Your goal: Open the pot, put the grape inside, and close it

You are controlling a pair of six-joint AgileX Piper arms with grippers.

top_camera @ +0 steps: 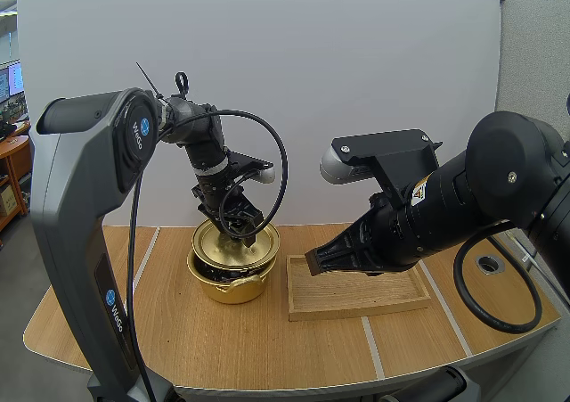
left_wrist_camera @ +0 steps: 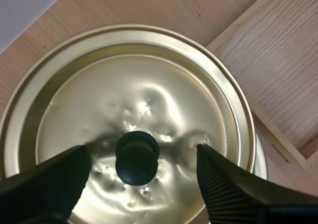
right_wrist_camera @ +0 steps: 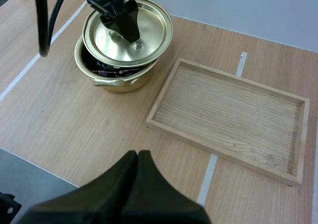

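Pot (top_camera: 230, 279) of gold-coloured metal stands on the wooden surface (top_camera: 223, 340), just beside one end of a shallow wooden tray (top_camera: 356, 297). Its lid (top_camera: 209, 244) lies on it askew, and the right wrist view shows a gap on one side with something dark inside; I cannot tell what it is. The left pincer (left_wrist_camera: 143, 152) hangs right over the lid, its two fingers (left_wrist_camera: 233, 189) standing apart on either side of the black knob (left_wrist_camera: 136, 157) without touching it. The right pincer (right_wrist_camera: 136, 157) is closed on nothing, its fingers pressed together into one dark wedge, and it hovers above the surface beside the tray.
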